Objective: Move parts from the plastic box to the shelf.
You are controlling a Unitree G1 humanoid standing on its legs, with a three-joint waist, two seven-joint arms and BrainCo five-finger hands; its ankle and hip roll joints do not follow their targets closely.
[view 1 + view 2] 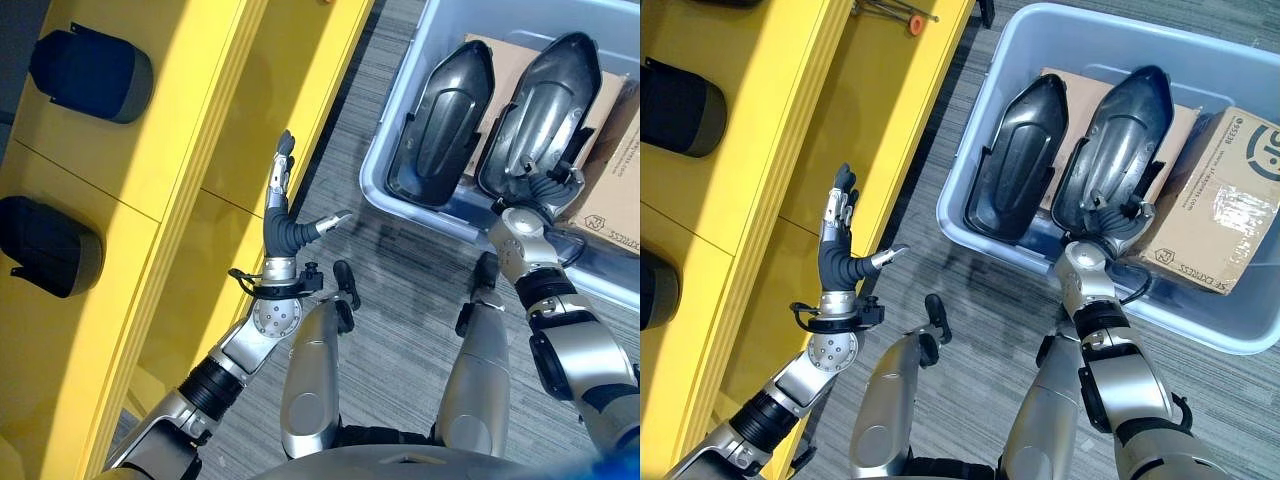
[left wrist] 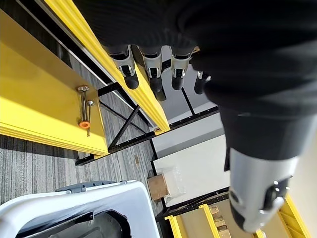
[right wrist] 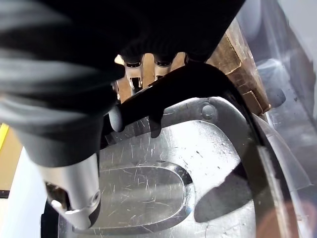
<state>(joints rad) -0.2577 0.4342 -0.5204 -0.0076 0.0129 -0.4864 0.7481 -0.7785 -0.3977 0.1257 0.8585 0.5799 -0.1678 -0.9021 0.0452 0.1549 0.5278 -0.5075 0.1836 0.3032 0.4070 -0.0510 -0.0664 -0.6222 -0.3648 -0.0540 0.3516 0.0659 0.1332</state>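
Eye views: left robot hand (image 1: 283,205), fingers straight, empty, beside the yellow shelf (image 1: 150,150). Right robot hand (image 1: 1110,215) sits in the pale blue plastic box (image 1: 970,190).

Right wrist view: fingers spread open at the dark moulded shell part's (image 3: 163,188) rim; we should close the hand before lifting.

We see bright, uneven overhead light; glare streaks the dark parts (image 1: 540,95) and yellow shelf (image 1: 150,140), and close wrist covers blur heavily.
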